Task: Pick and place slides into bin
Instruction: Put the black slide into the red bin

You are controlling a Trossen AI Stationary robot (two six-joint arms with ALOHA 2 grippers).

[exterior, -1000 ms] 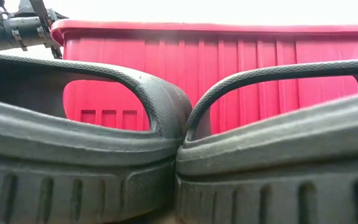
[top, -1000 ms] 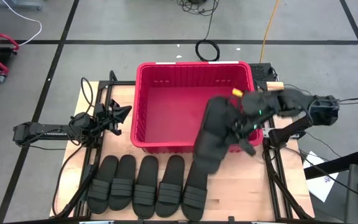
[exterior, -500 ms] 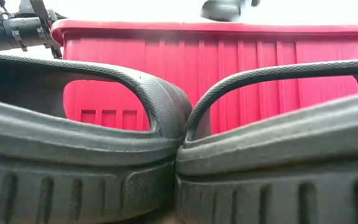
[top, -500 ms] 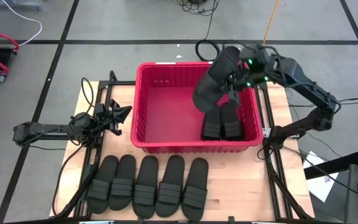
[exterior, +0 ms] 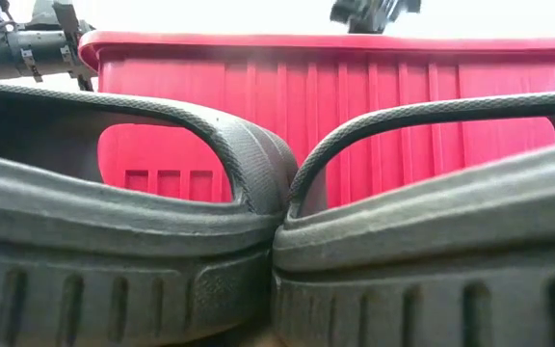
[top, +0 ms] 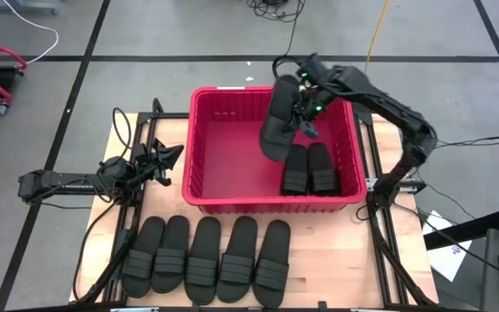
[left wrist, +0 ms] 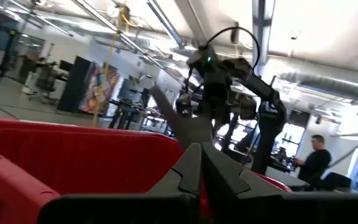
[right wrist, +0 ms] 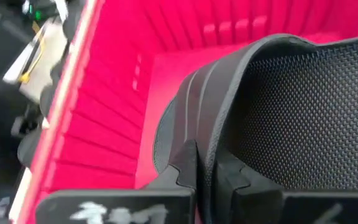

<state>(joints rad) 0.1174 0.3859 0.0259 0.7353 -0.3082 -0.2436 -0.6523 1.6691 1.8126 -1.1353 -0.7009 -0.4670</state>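
The red bin (top: pixel 199 139) stands mid-table, and two black slides (top: pixel 309 169) lie side by side on its floor at the right. Over the middle of the bin's far part my right gripper (top: pixel 306 108) is shut on a third slide (top: pixel 278 126), which fills the right wrist view (right wrist: pixel 291 106). Several more slides (top: pixel 206 260) lie soles down in a row along the table's near edge; two of them (exterior: pixel 123 241) fill the low view. My left gripper (top: pixel 173 158) waits shut, left of the bin. My right gripper pinches the slide's strap by its edge (right wrist: pixel 199 134) between its two fingers. The fingers slant down from the table's far right. The slide hangs tilted below the gripper, clear of the bin's floor, its lower end toward the bin's middle.
The bin's left half (top: pixel 228 156) holds no slides. Dark frame rails (top: pixel 128 173) run along the table's left and right sides. Cables (top: pixel 288 69) lie on the floor beyond the table's far edge.
My right gripper has carried the slide from above the bin's near right rim toward the table's far edge, then a little left and down, turning as it went. The slide now hangs over the middle of the bin's far part.
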